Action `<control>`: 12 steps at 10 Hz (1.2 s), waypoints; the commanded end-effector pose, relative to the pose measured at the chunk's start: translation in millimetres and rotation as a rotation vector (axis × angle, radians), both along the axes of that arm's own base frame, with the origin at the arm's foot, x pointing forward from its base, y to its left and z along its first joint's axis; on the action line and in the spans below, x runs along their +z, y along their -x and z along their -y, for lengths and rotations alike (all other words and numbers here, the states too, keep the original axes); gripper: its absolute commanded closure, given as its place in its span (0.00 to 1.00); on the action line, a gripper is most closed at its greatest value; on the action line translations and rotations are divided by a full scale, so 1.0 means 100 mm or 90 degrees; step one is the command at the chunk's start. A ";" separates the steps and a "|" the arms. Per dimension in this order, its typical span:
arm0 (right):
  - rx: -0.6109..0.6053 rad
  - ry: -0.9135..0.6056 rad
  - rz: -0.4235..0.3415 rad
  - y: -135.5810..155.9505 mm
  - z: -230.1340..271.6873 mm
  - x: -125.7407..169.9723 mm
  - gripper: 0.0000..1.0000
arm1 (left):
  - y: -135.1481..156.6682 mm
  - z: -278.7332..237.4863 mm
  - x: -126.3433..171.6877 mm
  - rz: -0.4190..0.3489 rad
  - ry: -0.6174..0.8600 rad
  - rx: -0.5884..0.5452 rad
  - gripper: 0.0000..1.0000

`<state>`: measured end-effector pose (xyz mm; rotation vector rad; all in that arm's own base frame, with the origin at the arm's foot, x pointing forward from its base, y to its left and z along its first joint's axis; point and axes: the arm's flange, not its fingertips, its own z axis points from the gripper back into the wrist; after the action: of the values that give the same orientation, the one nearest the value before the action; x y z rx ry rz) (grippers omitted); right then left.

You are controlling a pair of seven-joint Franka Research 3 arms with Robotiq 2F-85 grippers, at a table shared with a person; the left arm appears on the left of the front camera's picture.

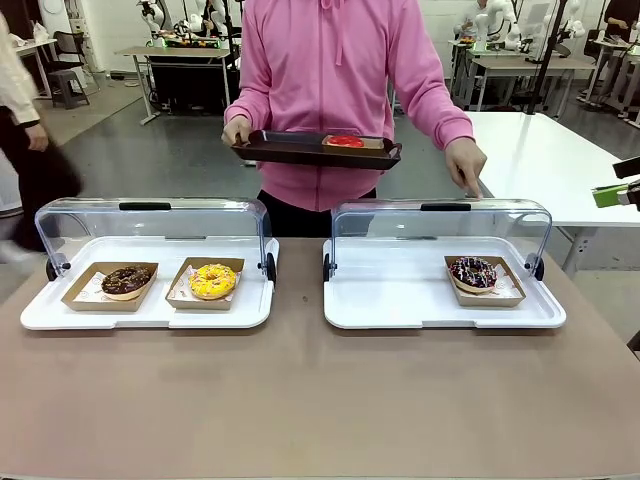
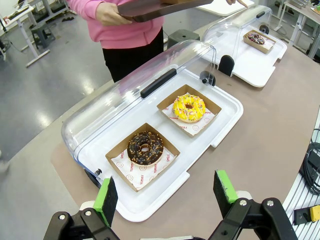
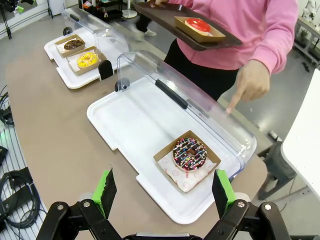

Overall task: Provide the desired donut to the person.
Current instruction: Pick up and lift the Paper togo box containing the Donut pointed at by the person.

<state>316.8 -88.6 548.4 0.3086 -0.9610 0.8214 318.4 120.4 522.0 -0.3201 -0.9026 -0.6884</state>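
Sprinkled donut (image 3: 190, 154) is singled out by the person's hand (image 3: 250, 82); right pincer (image 3: 164, 190) and left pincer (image 2: 167, 192) both gape empty, so reaching down for it likely comes next.

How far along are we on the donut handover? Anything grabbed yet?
Done: the right case's lid is up, and a red donut sits on the person's tray. In hand: the person's hand points at the sprinkled donut. To do: the right gripper is open and empty, apart from it; grasp and handover remain. The left gripper is open too.
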 end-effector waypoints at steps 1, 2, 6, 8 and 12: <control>-0.002 0.001 -0.002 0.00 0.01 -0.01 0.00 | 0.00 0.00 -0.01 0.002 0.009 -0.001 0.00; -0.002 0.001 -0.002 0.00 0.01 -0.01 0.00 | 0.00 0.00 -0.01 0.002 0.009 -0.001 0.00; -0.002 0.001 -0.002 0.00 0.01 -0.01 0.00 | 0.00 0.00 -0.01 0.002 0.009 -0.001 0.00; -0.001 0.097 0.022 0.03 -0.23 0.01 0.00 | 0.00 0.00 -0.01 0.002 0.009 -0.001 0.00; 0.043 0.426 -0.022 -0.52 -1.07 -0.65 0.00 | 0.00 0.00 -0.01 0.002 0.009 -0.001 0.00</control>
<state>365.9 7.6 528.7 -0.1532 -0.7004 1.1448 318.4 120.1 522.1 -0.3198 -0.9024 -0.6891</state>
